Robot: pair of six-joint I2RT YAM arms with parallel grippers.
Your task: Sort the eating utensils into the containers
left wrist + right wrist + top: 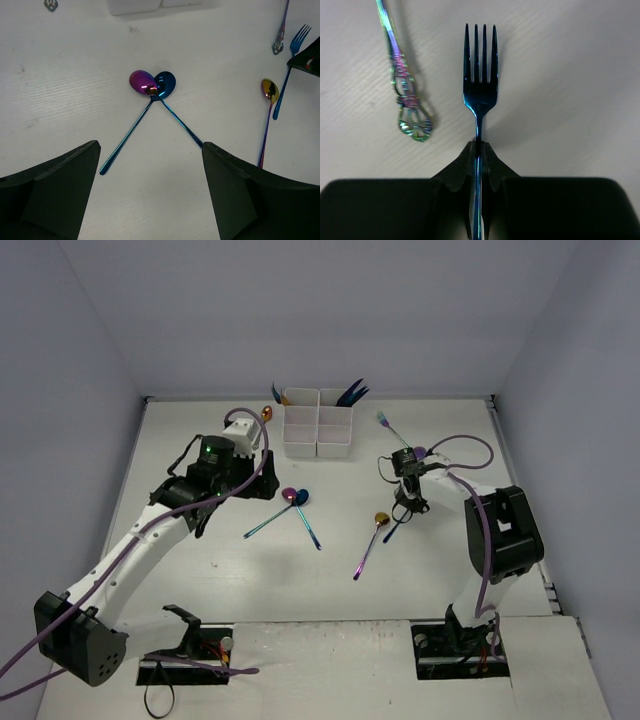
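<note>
White tabletop (60, 90) fills both my wrist feeds. My right pincer (479, 150) is clamped on the neck of a slim blue metal fork (480, 90), tines pointing away from it. An iridescent rainbow utensil handle (410, 110) lies just beside the fork. My left pincer (150, 150) hangs wide open above a shiny purple spoon (141, 81) and a shiny blue spoon (166, 82), bowls touching, handles splayed. The white four-compartment container block (318, 425) sits well apart near the back wall, with blue utensils (350, 393) standing in one far compartment.

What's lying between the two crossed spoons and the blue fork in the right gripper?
A gold spoon, close beside the blue fork; the rest is bare table. The left wrist view shows it.
</note>
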